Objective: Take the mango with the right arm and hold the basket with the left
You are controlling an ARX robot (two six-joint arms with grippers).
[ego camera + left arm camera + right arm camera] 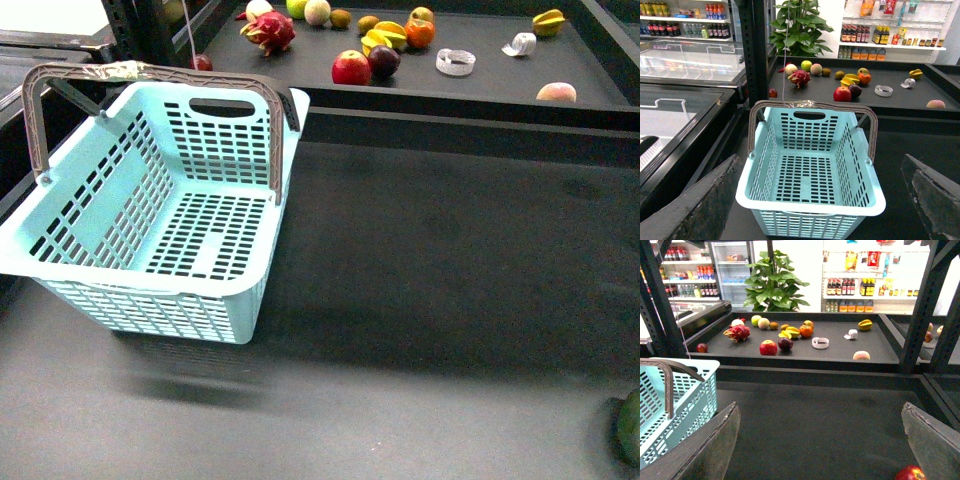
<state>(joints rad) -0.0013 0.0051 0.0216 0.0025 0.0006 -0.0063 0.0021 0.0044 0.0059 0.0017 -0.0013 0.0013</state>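
**Near reach: mango low and to the right in right gripper's view**

Near: right gripper's jaws released, spread wide, nothing between them, above the near bench. The left gripper is also released. The basket sits just ahead of it, not held. Also near: mango on the near bench, apart from other fruit, long axis apparently crosswise. Right arm probably nearer.

Shop, seemingly: stocked shelves, drink fridge.

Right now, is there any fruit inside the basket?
No, the basket holds nothing: the left wrist view shows its slotted floor bare from wall to wall.
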